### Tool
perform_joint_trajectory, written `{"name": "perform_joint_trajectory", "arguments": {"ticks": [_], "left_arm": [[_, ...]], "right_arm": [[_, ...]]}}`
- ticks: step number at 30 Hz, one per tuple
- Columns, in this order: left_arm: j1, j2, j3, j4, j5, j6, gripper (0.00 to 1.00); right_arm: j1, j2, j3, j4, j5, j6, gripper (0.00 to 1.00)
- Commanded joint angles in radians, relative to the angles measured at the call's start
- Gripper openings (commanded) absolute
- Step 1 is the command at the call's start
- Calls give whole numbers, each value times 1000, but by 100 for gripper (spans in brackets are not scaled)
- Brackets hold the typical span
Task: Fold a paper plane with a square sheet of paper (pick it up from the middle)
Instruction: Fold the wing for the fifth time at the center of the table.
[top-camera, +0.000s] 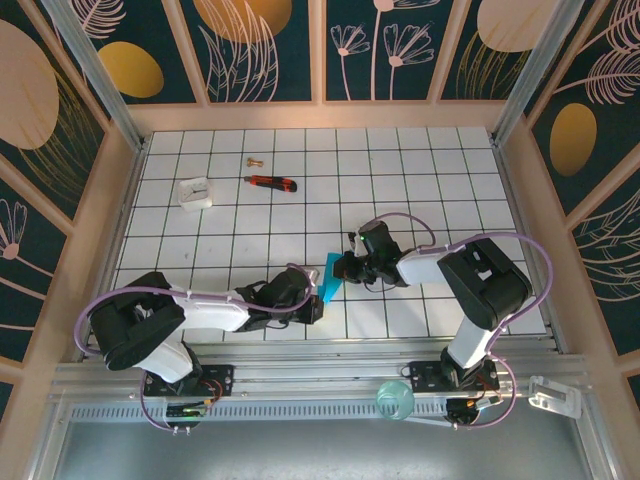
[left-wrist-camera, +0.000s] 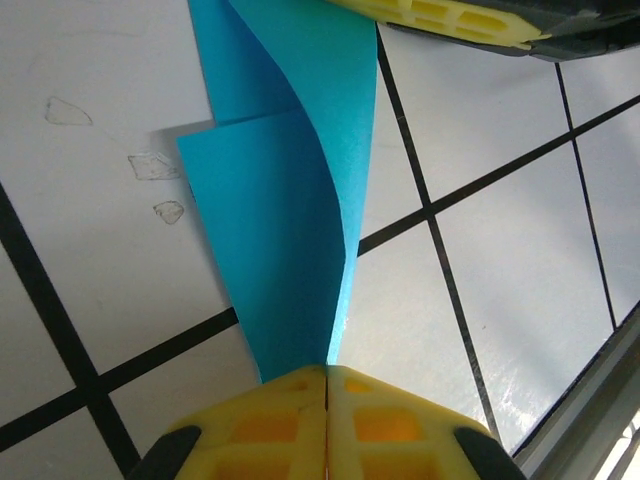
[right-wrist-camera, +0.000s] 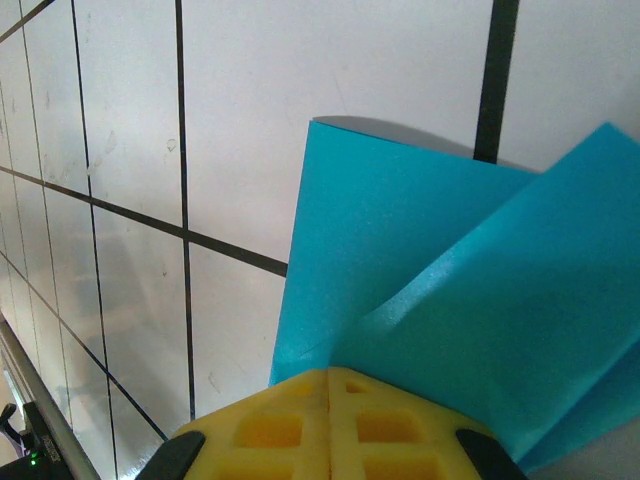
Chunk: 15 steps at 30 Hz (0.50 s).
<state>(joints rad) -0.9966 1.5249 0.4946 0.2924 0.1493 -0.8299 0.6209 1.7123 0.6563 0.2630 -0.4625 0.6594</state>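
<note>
Top external, paper (top-camera: 331, 276) apparently pinched by left end effector (top-camera: 318, 297), right end effector (top-camera: 347, 268)

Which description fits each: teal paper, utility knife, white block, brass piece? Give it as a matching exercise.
Things: 1 teal paper; 2 utility knife; 3 white block; 4 brass piece.
Descriptions: a red and black; b pinched in the shut jaws of left gripper and right gripper; c furthest left of the four; d furthest back of the four.
Pairs: 1-b; 2-a; 3-c; 4-d.
</note>
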Motion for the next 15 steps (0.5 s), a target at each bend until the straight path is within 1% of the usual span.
{"name": "perform_joint_trajectory", "arguments": {"ticks": [1, 7, 11, 15], "left_arm": [[20, -20, -42, 23, 22, -47, 6], [44, -26, -95, 119, 89, -92, 3], [80, -32, -148, 212, 142, -141, 1], [96, -12, -172, 270, 181, -167, 0]], "right_arm": [[-3, 69, -26, -99, 82, -33, 7], [-4, 68, -24, -99, 82, -34, 7], [-4, 68, -26, -99, 82, -33, 7], [-3, 70, -24, -99, 81, -32, 7]]}}
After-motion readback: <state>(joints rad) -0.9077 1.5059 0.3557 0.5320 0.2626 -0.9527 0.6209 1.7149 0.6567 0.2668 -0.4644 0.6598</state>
